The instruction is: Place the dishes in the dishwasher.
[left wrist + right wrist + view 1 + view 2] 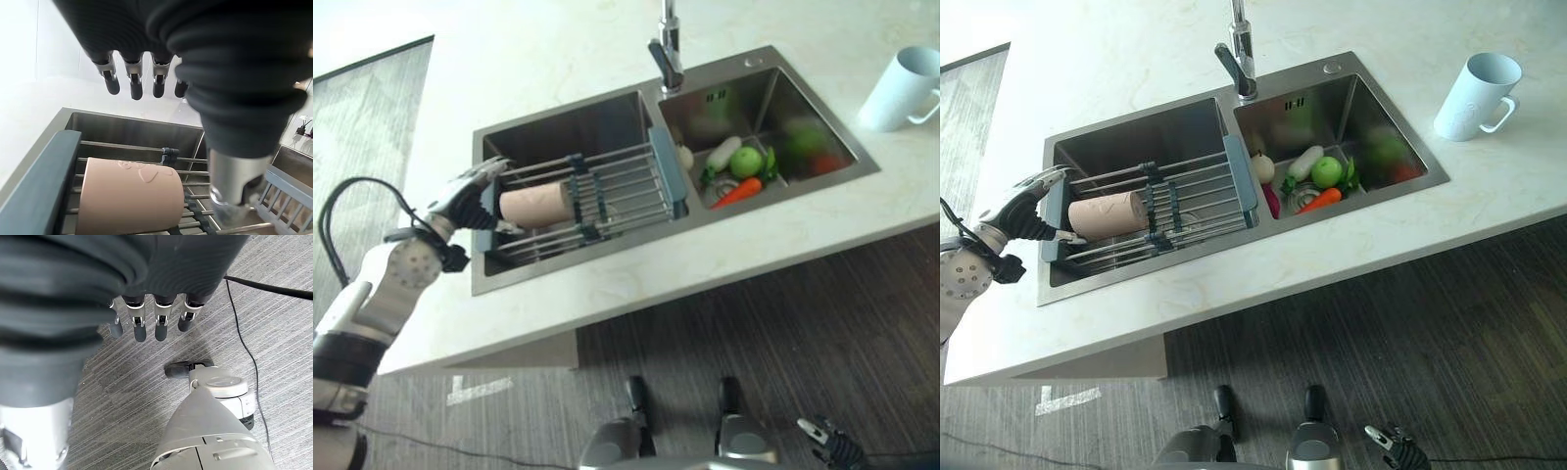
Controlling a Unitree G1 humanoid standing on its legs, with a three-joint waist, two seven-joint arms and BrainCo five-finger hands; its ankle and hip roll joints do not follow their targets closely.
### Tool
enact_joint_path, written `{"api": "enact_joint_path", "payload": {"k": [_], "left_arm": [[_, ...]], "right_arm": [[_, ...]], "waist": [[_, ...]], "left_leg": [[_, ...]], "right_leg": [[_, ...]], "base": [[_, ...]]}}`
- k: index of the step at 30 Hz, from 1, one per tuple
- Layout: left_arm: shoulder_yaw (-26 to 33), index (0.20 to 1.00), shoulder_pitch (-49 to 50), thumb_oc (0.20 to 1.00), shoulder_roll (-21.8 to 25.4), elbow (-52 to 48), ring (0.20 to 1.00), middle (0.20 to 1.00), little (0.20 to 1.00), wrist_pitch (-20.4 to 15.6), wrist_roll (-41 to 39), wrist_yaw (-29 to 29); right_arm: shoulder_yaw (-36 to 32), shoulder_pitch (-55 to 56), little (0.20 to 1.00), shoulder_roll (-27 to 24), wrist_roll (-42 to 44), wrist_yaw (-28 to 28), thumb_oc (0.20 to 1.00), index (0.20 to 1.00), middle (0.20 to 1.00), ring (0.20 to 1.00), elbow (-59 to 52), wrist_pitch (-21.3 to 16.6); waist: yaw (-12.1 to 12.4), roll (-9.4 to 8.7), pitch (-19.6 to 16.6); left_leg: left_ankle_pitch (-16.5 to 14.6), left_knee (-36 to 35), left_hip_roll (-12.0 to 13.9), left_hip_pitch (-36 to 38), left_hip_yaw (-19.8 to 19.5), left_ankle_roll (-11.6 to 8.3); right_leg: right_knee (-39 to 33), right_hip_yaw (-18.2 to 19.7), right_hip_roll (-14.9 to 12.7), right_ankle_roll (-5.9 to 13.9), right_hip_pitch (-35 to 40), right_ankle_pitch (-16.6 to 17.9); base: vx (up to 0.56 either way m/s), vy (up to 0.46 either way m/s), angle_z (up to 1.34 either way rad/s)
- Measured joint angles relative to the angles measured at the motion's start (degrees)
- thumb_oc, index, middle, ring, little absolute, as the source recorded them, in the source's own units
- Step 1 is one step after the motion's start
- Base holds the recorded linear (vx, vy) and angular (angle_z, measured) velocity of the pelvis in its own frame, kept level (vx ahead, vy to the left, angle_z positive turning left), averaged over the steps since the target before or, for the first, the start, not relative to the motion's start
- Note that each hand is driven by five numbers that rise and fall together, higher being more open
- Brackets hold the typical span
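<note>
Sink rack (626, 186) holds a tan embossed cup (534, 204) sideways beneath the slack-fingered left hand (470, 191).

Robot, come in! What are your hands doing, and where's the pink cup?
Left hand open beside pink cup. Cup lying on sink rack, not held. Right hand open, low. Nothing blocking.

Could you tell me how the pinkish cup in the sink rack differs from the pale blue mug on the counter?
The pinkish cup lies on its side on the rack over the left basin; the pale blue mug stands mouth up on the countertop, right of the sink. The mug shows a handle; none shows on the cup. The left hand is open beside the cup; nothing is near the mug. Both are single-coloured drinking vessels.
</note>
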Motion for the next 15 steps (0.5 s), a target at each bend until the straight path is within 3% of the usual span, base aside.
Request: {"api": "enact_joint_path", "payload": {"k": [9,15], "left_arm": [[-0.2,1.000,-0.9,1.000,0.6,0.5,1.000,1.000,1.000,-0.7,2.5,4.6],[-0.2,1.000,-1.7,1.000,0.7,1.2,1.000,1.000,1.000,-0.2,4.2,10.7]], "right_arm": [[0.0,0.0,1.000,-0.1,0.0,0.2,1.000,1.000,1.000,1.000,-0.2,0.1],[0.3,-0.4,1.000,-0.6,1.1,0.0,1.000,1.000,1.000,1.000,-1.8,0.2]], "waist": [[0.0,0.15,1.0],[-0.1,-0.24,3.2]], "left_leg": [[0.1,0.0,0.0,-1.2,-0.2,-0.07],[0.2,0.0,0.0,-2.3,-0.2,-0.11]], "right_leg": [[0.0,-0.1,0.0,0.00,-1.1,0.0],[0.0,-0.1,0.0,0.01,-2.3,0.1]], "base": [[-0.03,0.012,0.00],[-0.06,0.008,0.00]]}}
